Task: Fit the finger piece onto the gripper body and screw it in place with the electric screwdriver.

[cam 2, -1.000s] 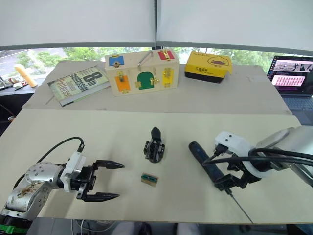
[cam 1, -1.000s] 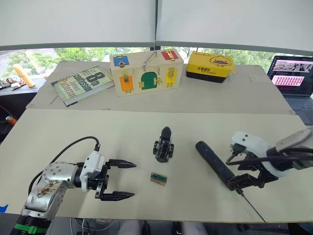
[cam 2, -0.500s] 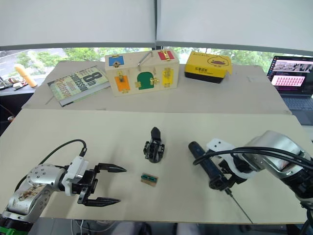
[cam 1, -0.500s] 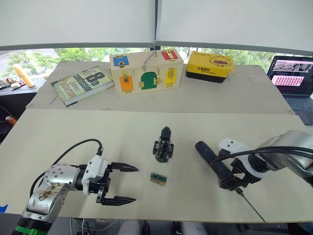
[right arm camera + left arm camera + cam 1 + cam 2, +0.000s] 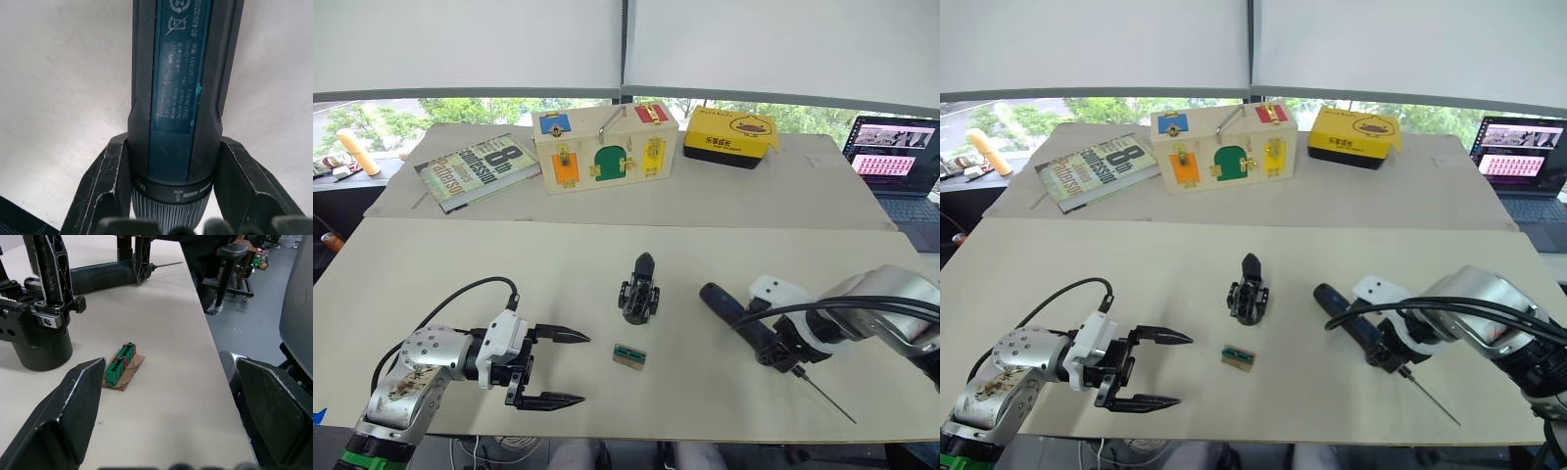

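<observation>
The right gripper [image 5: 1393, 351] lies low over the table [image 5: 460, 264], fingers clamped on both sides of the electric screwdriver [image 5: 749, 329] near its bit end. The tool is a thick dark cylinder lying on the table, thin metal bit pointing toward the near edge. The left gripper [image 5: 566, 368] hovers with fingers spread wide, empty. The gripper body [image 5: 640, 291] stands mid-table, beside a small green-and-tan block [image 5: 629, 356].

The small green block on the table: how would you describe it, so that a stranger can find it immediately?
On the pale front table, look just in front of the black mechanical gripper body at its middle. The flat green-and-tan rectangular block lies there, the one coloured item among black parts.
</observation>
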You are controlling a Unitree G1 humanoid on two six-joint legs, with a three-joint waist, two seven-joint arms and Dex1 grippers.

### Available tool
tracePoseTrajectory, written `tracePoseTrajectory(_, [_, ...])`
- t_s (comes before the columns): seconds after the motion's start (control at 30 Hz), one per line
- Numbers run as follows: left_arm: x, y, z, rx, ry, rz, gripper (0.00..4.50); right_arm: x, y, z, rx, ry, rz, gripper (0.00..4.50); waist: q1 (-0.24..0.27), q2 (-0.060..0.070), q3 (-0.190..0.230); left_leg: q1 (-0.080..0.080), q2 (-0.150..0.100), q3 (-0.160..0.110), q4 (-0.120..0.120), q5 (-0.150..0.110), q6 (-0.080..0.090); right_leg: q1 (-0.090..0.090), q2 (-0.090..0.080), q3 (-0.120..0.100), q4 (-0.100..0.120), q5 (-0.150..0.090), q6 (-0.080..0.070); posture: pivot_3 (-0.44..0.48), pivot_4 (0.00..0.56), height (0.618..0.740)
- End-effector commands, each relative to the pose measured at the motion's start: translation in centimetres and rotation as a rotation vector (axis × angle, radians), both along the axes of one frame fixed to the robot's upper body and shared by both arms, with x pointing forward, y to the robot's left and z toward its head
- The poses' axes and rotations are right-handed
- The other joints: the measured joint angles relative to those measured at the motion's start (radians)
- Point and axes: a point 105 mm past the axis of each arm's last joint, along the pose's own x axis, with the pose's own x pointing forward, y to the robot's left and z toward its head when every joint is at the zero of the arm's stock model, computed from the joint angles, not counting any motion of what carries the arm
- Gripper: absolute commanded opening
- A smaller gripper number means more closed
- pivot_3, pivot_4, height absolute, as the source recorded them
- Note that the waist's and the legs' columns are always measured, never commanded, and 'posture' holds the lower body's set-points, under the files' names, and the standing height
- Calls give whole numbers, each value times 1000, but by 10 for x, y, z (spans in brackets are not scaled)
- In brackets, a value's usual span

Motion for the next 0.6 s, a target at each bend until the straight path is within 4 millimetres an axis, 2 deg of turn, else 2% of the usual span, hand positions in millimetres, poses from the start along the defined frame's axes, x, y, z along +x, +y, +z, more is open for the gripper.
tracePoseTrajectory(0.03, [0, 0, 6, -2, -24, -15, 4500, 6, -6, 35, 67, -107, -13, 1914, 2, 2, 1, 0, 0, 0, 0, 0, 0, 0, 0, 0, 0, 0, 0, 0, 150, 740])
tracePoseTrajectory(0.13, [0, 2, 6, 3, -26, -12, 4500, 7, -9, 66, 175, -165, -65, 1914, 1, 6, 3, -1, 0, 0, 0, 0, 0, -1, 0, 1, 0, 0, 0, 0, 150, 740])
tracePoseTrajectory(0.23, [1, 3, 6, 1, -31, -6, 4500, 2, -10, 107, 348, -239, -82, 1913, 0, 7, 4, -1, 1, 0, 0, 0, 0, -2, 1, 1, 0, 0, 0, 0, 150, 740])
tracePoseTrajectory(0.33, [3, 4, 3, 2, -30, -1, 4500, -2, 3, 138, 542, -417, 19, 1913, 1, 7, 4, -1, 1, 0, -1, 0, 0, -1, 1, 0, 0, 0, 0, 0, 150, 740])
tracePoseTrajectory(0.43, [10, 6, 2, 3, -35, 26, 4500, -8, 20, 149, 693, -579, 127, 1913, 1, 6, 4, -1, 1, 0, 0, 0, 0, -1, 2, 1, 1, 0, 0, 0, 150, 740])
tracePoseTrajectory(0.6, [18, 4, -4, 19, -43, 47, 4500, -25, 68, 156, 985, -848, 400, 1913, 10, 5, 4, 0, -1, 0, 0, 0, 1, 0, 5, 2, 5, 0, 1, 0, 150, 740])
